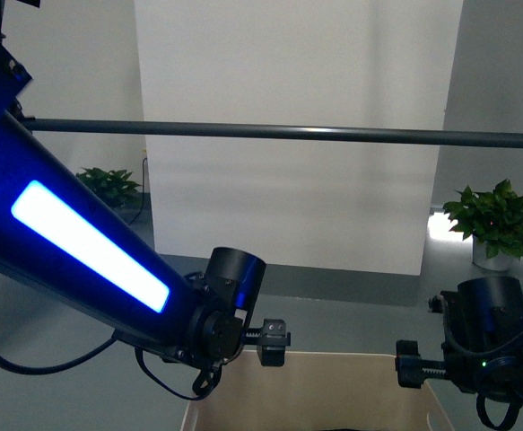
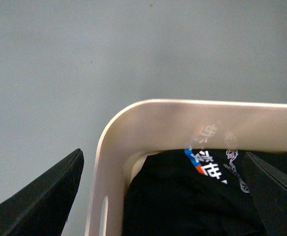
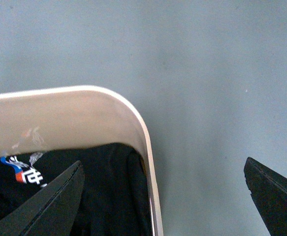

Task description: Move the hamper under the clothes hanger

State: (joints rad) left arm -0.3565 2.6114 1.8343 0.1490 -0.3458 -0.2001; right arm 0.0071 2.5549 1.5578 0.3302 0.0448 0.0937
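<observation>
Beige hamper (image 1: 310, 395) low and near, between both arms, a black shirt (image 2: 182, 196) inside, rack bar (image 1: 288, 133) overhead and farther off; left fingers (image 2: 40, 196) and right fingers (image 3: 45, 201) spread wide astride its far corners, ungripped; move seemingly unfinished.

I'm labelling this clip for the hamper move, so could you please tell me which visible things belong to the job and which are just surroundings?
Belongs to the job:
beige plastic hamper
dark grey metal hanger bar
left gripper, open astride the rim
right gripper, open astride the rim

Just there:
black printed T-shirt inside the hamper
two green potted plants
white wall panel
</observation>
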